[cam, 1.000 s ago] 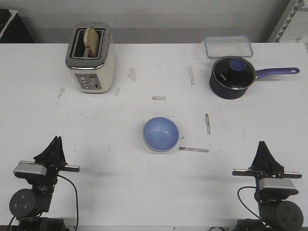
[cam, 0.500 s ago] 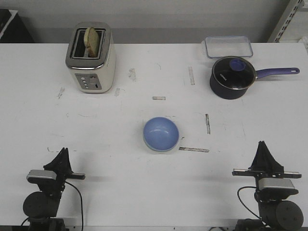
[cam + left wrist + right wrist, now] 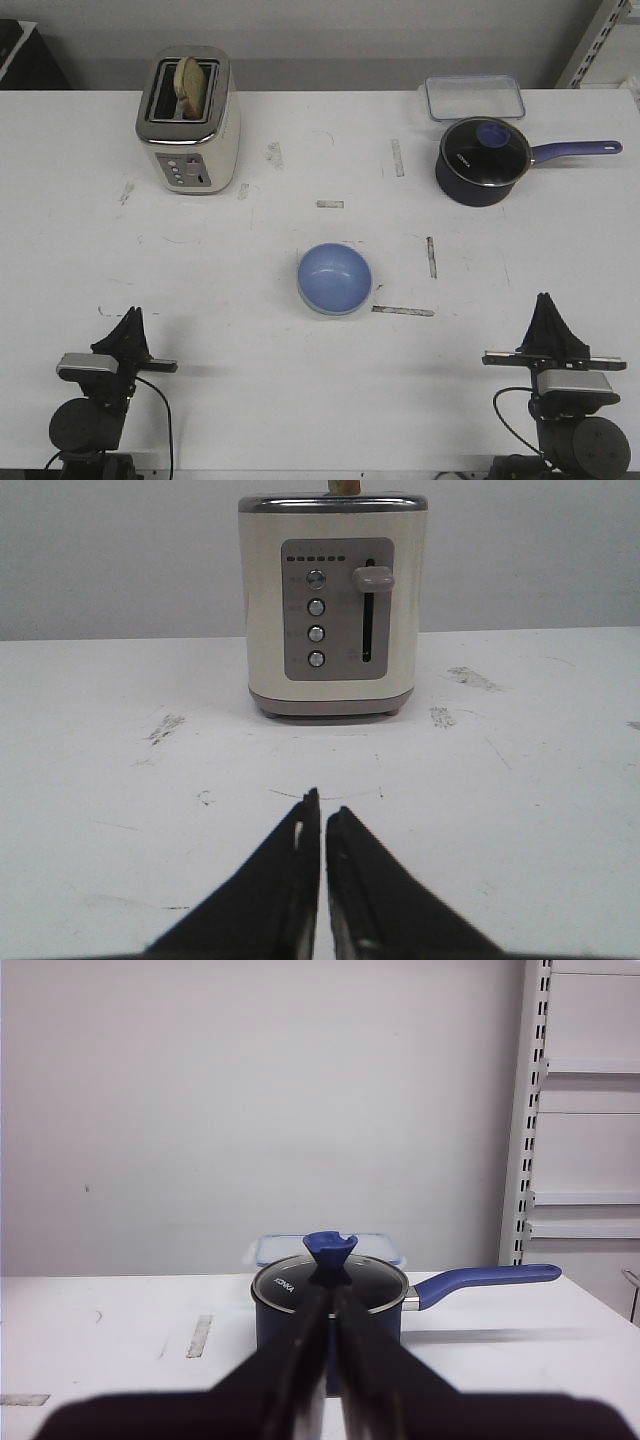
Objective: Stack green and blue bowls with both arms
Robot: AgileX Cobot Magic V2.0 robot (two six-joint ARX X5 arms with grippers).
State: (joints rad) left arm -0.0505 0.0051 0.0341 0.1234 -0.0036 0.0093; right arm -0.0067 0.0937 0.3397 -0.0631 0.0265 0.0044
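Item: blue bowl (image 3: 334, 278), ahead of both grippers. Left gripper (image 3: 130, 318) now withdrawn and closed; right gripper (image 3: 546, 305) closed; we judge stacking finished.

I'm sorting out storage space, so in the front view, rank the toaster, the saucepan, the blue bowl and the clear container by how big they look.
1. Toaster, largest.
2. Saucepan, counting its long handle; its body alone looks close to the container.
3. Clear container, though it sits farthest back, so it may really be bigger.
4. Blue bowl, smallest.
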